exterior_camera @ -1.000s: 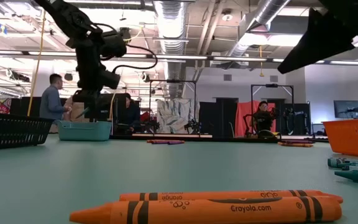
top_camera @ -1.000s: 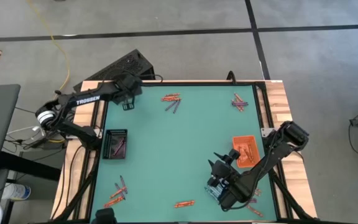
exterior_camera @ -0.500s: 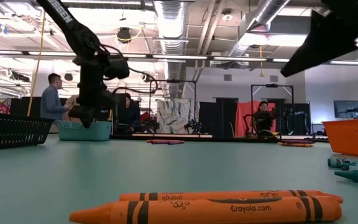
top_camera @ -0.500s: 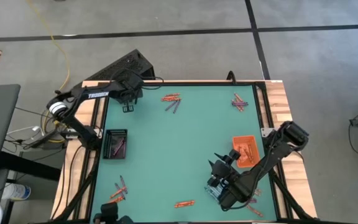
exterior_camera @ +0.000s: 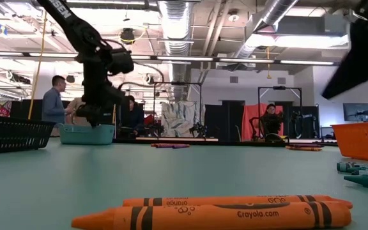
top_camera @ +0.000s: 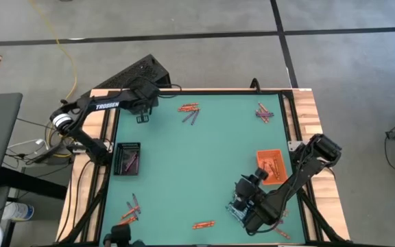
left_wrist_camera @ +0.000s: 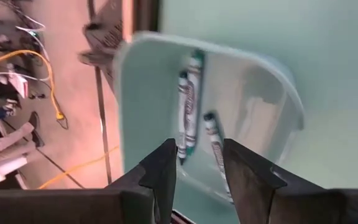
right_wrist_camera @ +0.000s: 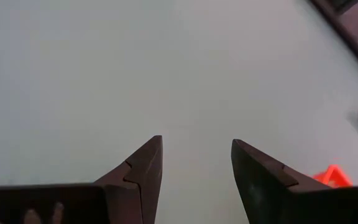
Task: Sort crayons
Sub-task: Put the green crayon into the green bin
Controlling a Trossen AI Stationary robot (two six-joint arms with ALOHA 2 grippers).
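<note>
My left gripper (left_wrist_camera: 197, 150) hangs open over the teal tray (left_wrist_camera: 129, 93) at the table's far left corner, and it touches nothing. Three teal crayons (left_wrist_camera: 188, 102) lie on the tray's floor, one of them (left_wrist_camera: 216, 146) below the gap between my fingers. In the high view the left gripper (top_camera: 142, 115) is at the far left. My right gripper (right_wrist_camera: 194, 162) stands open over bare table near the front right (top_camera: 247, 191). Loose crayons lie flat in small groups: far middle (top_camera: 189, 109), far right (top_camera: 265, 112), near left (top_camera: 130, 213) and near middle (top_camera: 204, 224).
A black tray (top_camera: 127, 158) holding crayons sits at the left edge. An orange tray (top_camera: 271, 167) sits at the right, just beyond my right arm. Two orange crayons (exterior_camera: 222, 211) lie close to the low camera and teal ones (exterior_camera: 363, 172) at its right. People are in the room behind.
My left gripper has sunk a little toward the teal tray and its fingers have spread open. My right gripper has sunk a little and has swung at the wrist toward the table's right.
</note>
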